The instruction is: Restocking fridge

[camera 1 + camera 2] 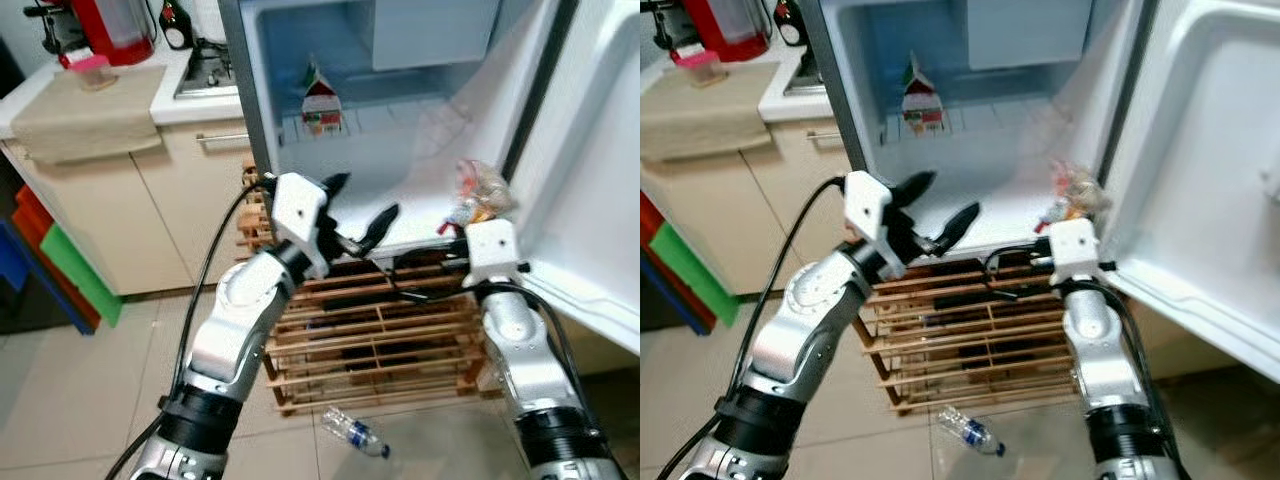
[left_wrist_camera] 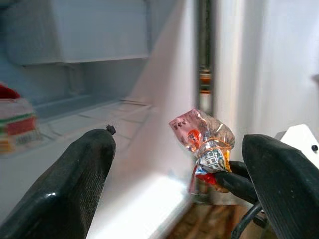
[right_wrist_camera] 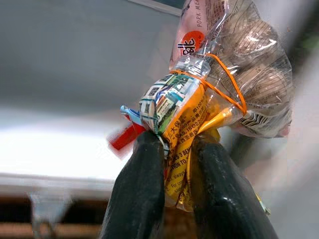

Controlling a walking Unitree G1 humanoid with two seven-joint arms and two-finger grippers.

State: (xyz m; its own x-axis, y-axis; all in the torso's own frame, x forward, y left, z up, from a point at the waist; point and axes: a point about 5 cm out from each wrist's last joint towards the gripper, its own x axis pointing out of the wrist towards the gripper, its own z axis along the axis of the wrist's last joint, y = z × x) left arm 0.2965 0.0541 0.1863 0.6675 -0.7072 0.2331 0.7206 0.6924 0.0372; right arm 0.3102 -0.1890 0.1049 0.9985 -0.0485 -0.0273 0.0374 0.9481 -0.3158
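— While both arms reach toward the open fridge (image 1: 262, 90), how do they stand?

— Right arm rises straight from below, forearm near vertical. Its right gripper (image 3: 172, 164) is clamped on the gathered neck of a packet (image 3: 224, 74), fingers (image 3: 142, 194) almost together with crumpled film between them. The packet stands above the fingertips, just in front of the fridge's front lip, beside the door (image 1: 590, 150) hinge side. Left arm is bent at the elbow and angled up and inward. The left gripper (image 1: 352, 208) hangs with fingers spread wide, nothing between them, over the fridge floor, near the right gripper but apart from it.

— Materials?

— Packet: clear, crinkled plastic, printed in pink, orange and yellow, cinched by an orange rubber band, bulging with rounded lumps. Fingers: smooth, glossy black. Arms: silver metal, white wrist housings, black cables. Beyond the left gripper, at the back of the fridge, stands a house-shaped carton (image 1: 321, 103).

— Surroundings?

— Fridge interior is white moulded plastic. Below both grippers sits a slatted wooden rack (image 1: 375, 340); a plastic bottle (image 1: 353, 432) lies on the tiled floor (image 1: 80, 400) before it. To the left arm's outer side, a counter (image 1: 90, 100) with beige cabinets carries a cloth and a red appliance (image 1: 110, 25).
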